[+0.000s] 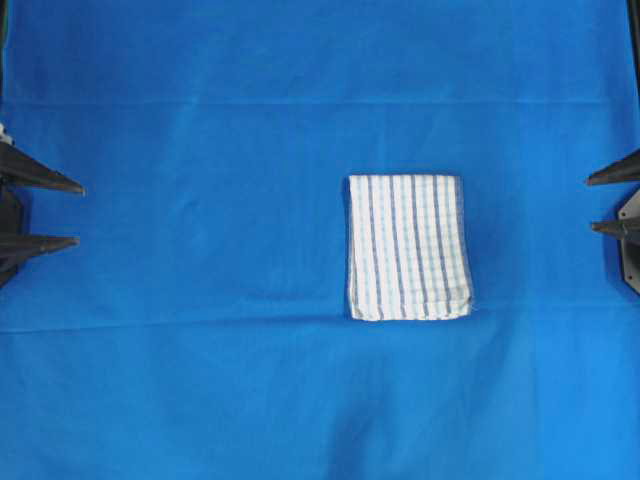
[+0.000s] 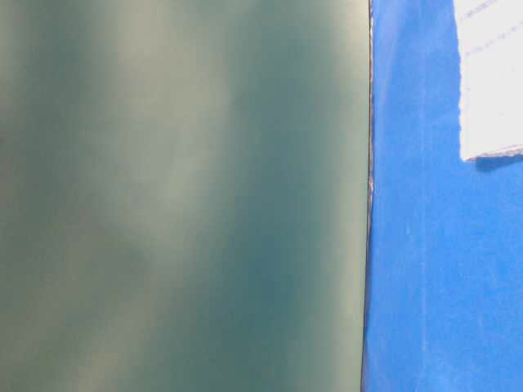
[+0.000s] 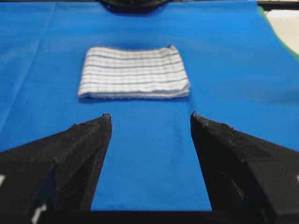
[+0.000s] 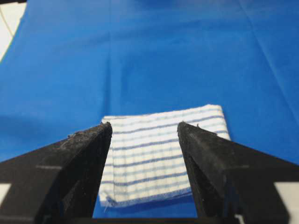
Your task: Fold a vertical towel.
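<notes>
The towel [image 1: 408,247] lies folded in a neat stack right of centre on the blue cloth [image 1: 200,150]; the job looks finished, since left gripper [image 1: 78,213] and right gripper [image 1: 590,204] sit spread, empty, well apart.

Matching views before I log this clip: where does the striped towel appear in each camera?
Overhead: the towel lies folded right of centre, apart from both grippers.
Table-level: only one pale corner at top right.
Left wrist: upper middle, beyond the open left gripper.
Right wrist: lower middle, partly between the open right gripper's fingers.
Shared landmark: the blue cloth under it.
</notes>
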